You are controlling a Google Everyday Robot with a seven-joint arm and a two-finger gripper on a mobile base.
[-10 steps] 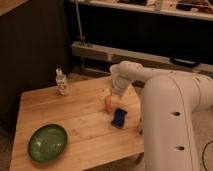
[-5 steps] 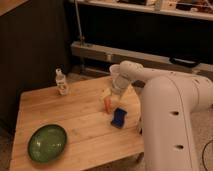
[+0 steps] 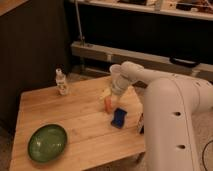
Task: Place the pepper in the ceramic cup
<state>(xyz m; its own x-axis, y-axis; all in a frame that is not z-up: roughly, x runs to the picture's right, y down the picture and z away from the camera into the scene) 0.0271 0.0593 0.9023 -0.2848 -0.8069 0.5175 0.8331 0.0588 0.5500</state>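
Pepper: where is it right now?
Camera view: the pepper lies on the table's right half, just left of the blue sponge, right beneath the gripper.

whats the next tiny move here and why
Probably lower the gripper straight down and shut it on the pepper. The gripper hangs open just above the pepper, which lies on the wooden table and is not yet held. The blue sponge lies close beside it, so a straight descent seems safest.
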